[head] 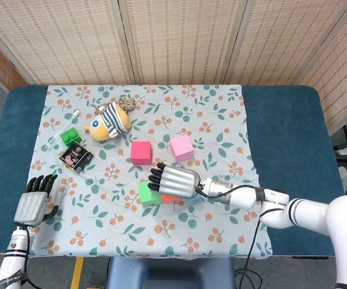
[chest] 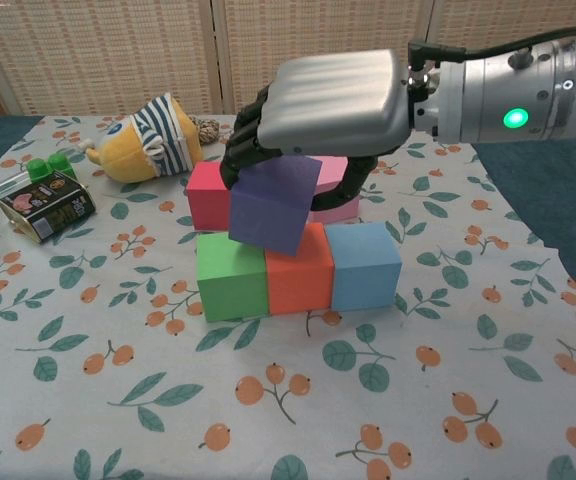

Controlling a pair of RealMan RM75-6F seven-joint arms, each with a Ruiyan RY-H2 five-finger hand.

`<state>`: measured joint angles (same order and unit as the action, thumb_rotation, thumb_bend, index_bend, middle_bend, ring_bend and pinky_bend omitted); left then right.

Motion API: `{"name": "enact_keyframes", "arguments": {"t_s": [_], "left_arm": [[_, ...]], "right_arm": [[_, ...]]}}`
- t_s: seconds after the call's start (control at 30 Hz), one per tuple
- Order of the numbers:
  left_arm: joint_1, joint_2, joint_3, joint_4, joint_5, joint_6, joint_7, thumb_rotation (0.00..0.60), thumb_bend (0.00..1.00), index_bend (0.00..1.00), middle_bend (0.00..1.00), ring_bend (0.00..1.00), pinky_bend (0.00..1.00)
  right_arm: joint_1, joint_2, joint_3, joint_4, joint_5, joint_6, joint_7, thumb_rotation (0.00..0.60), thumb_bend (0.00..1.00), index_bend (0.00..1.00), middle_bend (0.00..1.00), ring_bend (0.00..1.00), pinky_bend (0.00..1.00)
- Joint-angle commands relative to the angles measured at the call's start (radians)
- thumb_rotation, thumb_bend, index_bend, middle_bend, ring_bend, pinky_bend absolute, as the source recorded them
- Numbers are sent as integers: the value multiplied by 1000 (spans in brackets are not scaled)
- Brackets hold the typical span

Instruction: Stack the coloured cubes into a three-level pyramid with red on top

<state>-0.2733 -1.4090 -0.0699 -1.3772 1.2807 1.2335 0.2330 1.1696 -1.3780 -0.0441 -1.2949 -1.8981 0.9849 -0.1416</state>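
A green cube point(chest: 230, 288), an orange cube point(chest: 299, 270) and a blue cube point(chest: 364, 265) stand in a touching row on the floral cloth. My right hand point(chest: 333, 100) grips a purple cube point(chest: 271, 203) from above. That cube is tilted, and its lower corner sits at the tops of the green and orange cubes. From the head view the right hand point(head: 175, 179) hides most of the row; only the green cube point(head: 147, 194) shows well. A crimson cube point(head: 141, 152) and a pink cube point(head: 182, 147) lie behind the row. My left hand point(head: 34, 205) hangs empty, fingers apart, at the table's front left.
A striped plush toy point(head: 109, 122) lies at the back left, with a small green block point(head: 70, 135), a dark packet point(head: 76, 157) and a thin clear stick point(head: 65, 123) beside it. The blue table edge point(head: 282, 138) borders the cloth on the right.
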Motion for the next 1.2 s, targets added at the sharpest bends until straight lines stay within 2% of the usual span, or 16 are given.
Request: {"name": "enact_keyframes", "arguments": {"t_s": [0.03,0.3,0.97,1.2], "left_arm": [[0,-3,-2,2,-4,1,5,600,339,0,56,19,72],[-4,7,-4,-5,-15,-28,-27,600,339,0,54,20,72],[-3,8,-11,-3,-24,-19,-11,600,339,0,50,22,72],[-6,7,-14,2,-31,-25,-11,600,339,0,50,22,72]], "right_arm": [[23,-41,-36,99,-80,74,87,600,216,689,385,239,398],[40,-71,-49,177,-127,158,208,600,216,688,385,239,441],[54,-92,-71,250,-149,155,196,600,217,659,384,240,461],[52,-103,-76,268,-144,160,204,600,216,621,384,240,461]]}}
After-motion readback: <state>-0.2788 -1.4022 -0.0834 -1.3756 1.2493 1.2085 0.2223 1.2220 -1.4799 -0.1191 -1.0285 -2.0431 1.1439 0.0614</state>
